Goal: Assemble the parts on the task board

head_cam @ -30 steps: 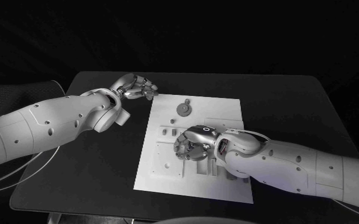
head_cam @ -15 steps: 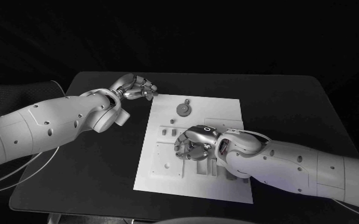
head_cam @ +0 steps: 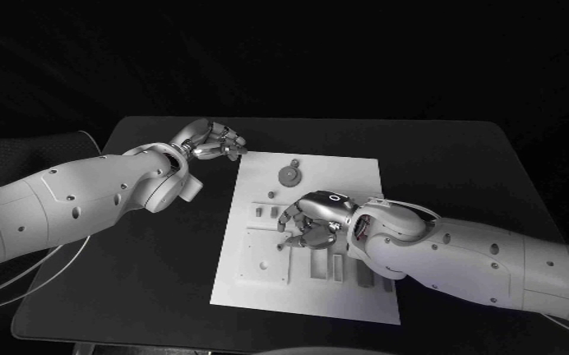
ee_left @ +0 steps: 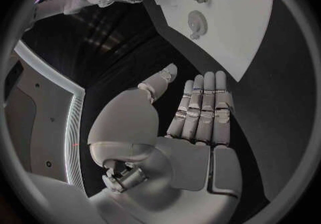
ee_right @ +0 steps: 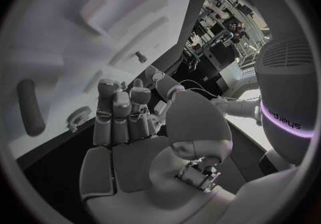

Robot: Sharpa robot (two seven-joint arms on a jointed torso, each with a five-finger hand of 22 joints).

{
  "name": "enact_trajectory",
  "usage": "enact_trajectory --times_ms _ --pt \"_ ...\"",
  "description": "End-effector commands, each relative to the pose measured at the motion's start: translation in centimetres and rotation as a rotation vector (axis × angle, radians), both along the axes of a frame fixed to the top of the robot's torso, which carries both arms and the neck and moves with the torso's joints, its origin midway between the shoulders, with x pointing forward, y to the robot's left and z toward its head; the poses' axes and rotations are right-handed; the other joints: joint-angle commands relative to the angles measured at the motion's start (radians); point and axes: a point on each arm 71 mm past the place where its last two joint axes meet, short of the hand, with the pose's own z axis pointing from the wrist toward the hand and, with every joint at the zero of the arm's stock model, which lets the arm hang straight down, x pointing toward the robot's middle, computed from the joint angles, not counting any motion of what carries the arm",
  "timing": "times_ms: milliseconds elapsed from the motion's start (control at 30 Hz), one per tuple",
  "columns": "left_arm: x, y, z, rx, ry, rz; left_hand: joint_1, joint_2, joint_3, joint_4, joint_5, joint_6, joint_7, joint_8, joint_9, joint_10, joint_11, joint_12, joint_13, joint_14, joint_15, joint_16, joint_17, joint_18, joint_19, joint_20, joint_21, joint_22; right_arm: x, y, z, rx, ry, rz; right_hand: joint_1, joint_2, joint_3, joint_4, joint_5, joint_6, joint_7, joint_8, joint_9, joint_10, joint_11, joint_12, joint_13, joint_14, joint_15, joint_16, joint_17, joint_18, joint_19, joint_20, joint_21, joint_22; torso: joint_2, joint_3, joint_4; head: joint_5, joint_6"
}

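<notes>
Right hand [head_cam: 311,222] farther up flat white task board [head_cam: 356,174]

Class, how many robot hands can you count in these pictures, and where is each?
2. The left hand hovers over the black table beside the task board's far left corner; the right hand is above the board's middle.

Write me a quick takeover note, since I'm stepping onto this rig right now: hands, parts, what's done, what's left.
Left hand: holds nothing, fingers loosely curled, over the black table beside the task board's far left corner.
Right hand: over the board's middle, fingers spread, nothing visibly held.
Parts: a round gear sits near the board's far edge; small pegs and bar-shaped pieces lie around the right hand.
Done: I cannot tell what is seated.
Left: probably most of the assembly.
</notes>
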Motion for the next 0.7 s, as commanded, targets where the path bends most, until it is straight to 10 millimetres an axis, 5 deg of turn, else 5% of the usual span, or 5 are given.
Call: enact_trajectory --times_ms 33,300,700 --pt "0.0 -0.1 0.1 -0.003 -0.013 -0.010 0.011 -0.002 -0.007 0.002 0.005 -0.001 0.000 0.004 -0.001 0.005 0.002 -0.007 -0.001 -0.004 0.006 -0.006 0.001 0.006 -0.004 0.006 -0.004 0.001 0.3 -0.2 1.2 0.030 -0.024 -0.015 -0.002 -0.011 -0.007 -0.001 -0.004 -0.002 0.007 -0.004 -0.001 0.003 0.004 -0.001 0.002 0.005 0.003 -0.002 0.001 0.015 -0.001 -0.002 0.001 0.010 0.000 0.0003 0.0000 -0.004 0.005" --pt "0.1 0.0 0.1 -0.001 -0.014 -0.005 0.011 -0.002 -0.008 0.002 0.005 -0.001 0.000 0.005 -0.001 0.006 0.002 -0.007 -0.002 -0.006 0.006 -0.008 0.002 0.006 -0.005 0.006 -0.006 0.001 1.4 -1.7 3.4 0.067 -0.025 -0.070 -0.005 -0.012 -0.008 0.000 -0.004 -0.001 0.007 -0.003 -0.002 0.004 0.004 0.001 0.002 0.007 0.003 -0.001 0.001 0.015 0.002 -0.002 0.003 0.010 0.000 0.0009 0.0003 -0.012 0.016" --pt "0.1 0.3 0.2 -0.002 -0.014 -0.001 0.010 -0.003 -0.009 0.003 0.005 -0.001 0.000 0.005 -0.001 0.007 0.002 -0.008 -0.002 -0.007 0.007 -0.010 0.003 0.006 -0.006 0.007 -0.006 0.001 2.5 -7.5 4.0 0.082 0.026 -0.206 -0.018 -0.018 -0.011 0.001 -0.006 0.001 0.007 -0.002 -0.003 0.005 0.004 0.003 0.002 0.010 0.003 0.000 0.001 0.015 0.005 -0.002 0.004 0.010 0.000 0.0006 -0.0013 -0.015 0.027"
